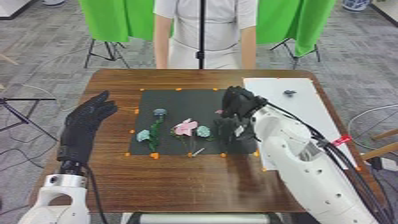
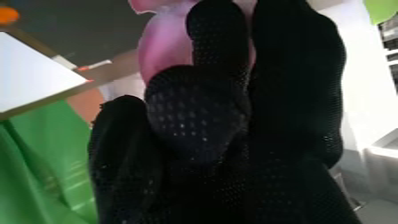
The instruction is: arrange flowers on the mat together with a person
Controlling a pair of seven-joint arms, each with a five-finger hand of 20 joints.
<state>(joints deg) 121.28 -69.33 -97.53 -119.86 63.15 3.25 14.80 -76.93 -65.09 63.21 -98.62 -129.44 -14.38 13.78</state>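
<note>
Pink petals in my grip right now, folks. My right hand (image 1: 238,103) is over the right-hand part of the dark mat (image 1: 182,97), thumb and fingers pinched together on a pink bloom (image 2: 163,47). Pretty sure I'm at the placing step. Next move, I'd say: pick a gap, ease the bloom down flat, then let go gently so the glove doesn't drag it or nudge its neighbours.

As for looks, the petals are soft pink, broad and smooth, kinda thin, so I'd guess they'd crease if I squeezed harder. My fingers hide much of it, and I can't make out its stem.

Already lying on the mat: a blue flower (image 1: 160,112), a pink flower (image 1: 185,127) and a pale teal one (image 1: 203,131) right beside it. Left hand (image 1: 87,115) is just hanging by the mat, fingers straight, thumb out, holding nothing.
</note>
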